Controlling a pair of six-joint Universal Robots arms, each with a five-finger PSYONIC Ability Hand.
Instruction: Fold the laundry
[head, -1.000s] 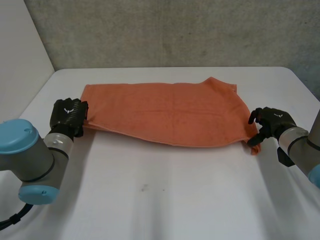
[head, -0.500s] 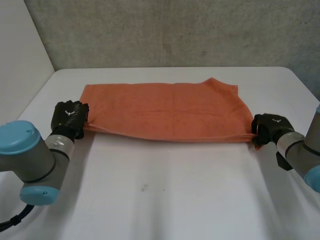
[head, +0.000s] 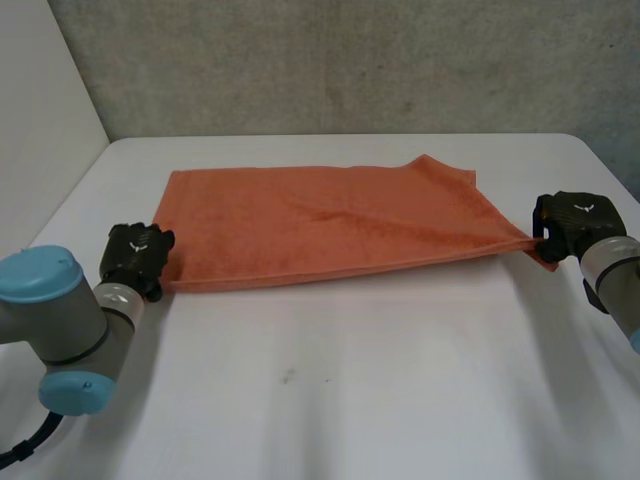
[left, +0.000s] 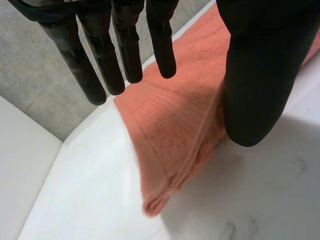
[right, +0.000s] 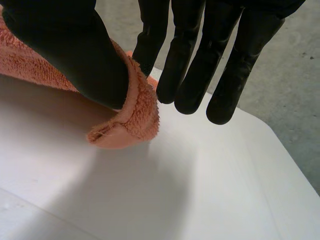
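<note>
Orange towel (head: 330, 225) lies spread widthwise across the upper middle of the frame on the white table (head: 350, 400), far edge flat, near edge held up by the right hand only. Left hand (head: 135, 255), at lower left of the towel, is on the near-left corner. In its wrist view the fingers are straight and the thumb (left: 260, 75) bears on a raised edge of cloth (left: 170, 120), but they stand well apart, so it reads as an open hand, not a pinch. Right hand (head: 575, 222), at the right of the frame, has the near-right corner. Its wrist view shows the cloth (right: 132, 115) wrapped round the thumb (right: 75, 50) and nipped against straight fingers, clear of the table. Layered edges at both corners suggest one fold already made. Judgement: only the near-right corner secured, next fold not yet laid, and carrying over and flattening remain.
</note>
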